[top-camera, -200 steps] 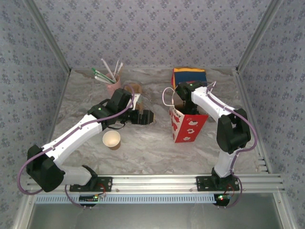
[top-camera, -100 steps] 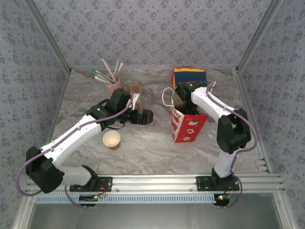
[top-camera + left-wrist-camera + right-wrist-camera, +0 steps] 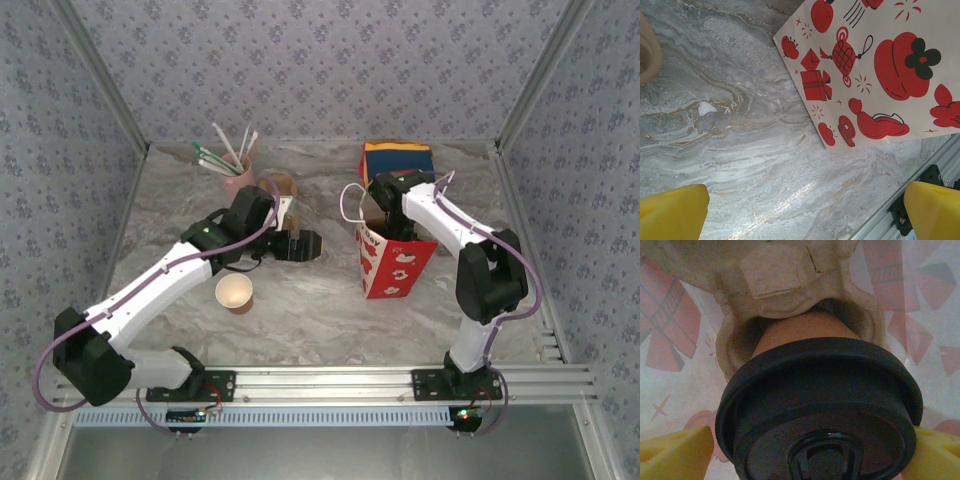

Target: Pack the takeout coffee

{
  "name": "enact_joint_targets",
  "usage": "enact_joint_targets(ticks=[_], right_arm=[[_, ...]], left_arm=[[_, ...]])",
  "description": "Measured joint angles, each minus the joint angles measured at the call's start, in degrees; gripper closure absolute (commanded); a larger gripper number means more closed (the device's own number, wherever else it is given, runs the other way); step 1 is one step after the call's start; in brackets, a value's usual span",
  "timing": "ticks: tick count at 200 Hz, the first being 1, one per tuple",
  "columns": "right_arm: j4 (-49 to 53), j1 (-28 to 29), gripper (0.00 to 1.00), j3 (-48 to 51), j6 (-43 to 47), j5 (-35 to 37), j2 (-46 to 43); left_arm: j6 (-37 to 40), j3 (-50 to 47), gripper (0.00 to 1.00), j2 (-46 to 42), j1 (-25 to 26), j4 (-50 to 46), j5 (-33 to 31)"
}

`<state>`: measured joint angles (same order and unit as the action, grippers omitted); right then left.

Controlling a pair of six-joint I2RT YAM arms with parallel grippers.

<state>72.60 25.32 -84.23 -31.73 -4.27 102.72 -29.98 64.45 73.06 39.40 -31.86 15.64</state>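
Though little has shifted, the takeout coffee (image 3: 805, 330) sits in the bag (image 3: 395, 268), right of bench (image 3: 300, 310) centre.
Its lid (image 3: 815, 390) lies between the right pincer (image 3: 812, 450) fingers (image 3: 675, 452) (gripping or freed, I cannot tell); the left pincer (image 3: 805, 210) gapes empty.

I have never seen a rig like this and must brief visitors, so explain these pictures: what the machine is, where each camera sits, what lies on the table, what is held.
Two white robot arms are bolted at a marble table's near edge. The wide picture comes from a fixed camera above and behind them; the other two come from cameras on the wrists. On the table stand a lidless paper cup, a pink cup of straws, a red-printed paper bag and a coloured box behind it. The left arm holds its jaws wide open over bare table beside the bag, empty. The right arm reaches into the bag, its jaws flanking the takeout coffee, which sits in a pulp tray; whether they grip it is unclear.
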Motion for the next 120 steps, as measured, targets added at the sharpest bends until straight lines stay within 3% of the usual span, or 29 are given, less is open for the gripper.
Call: enact_joint_targets(ticks=[120], right_arm=[[0.0,0.1,0.05,0.0,-0.2,0.0,0.0]], left_arm=[[0.0,-0.1,0.00,-0.3,0.0,0.4,0.0]])
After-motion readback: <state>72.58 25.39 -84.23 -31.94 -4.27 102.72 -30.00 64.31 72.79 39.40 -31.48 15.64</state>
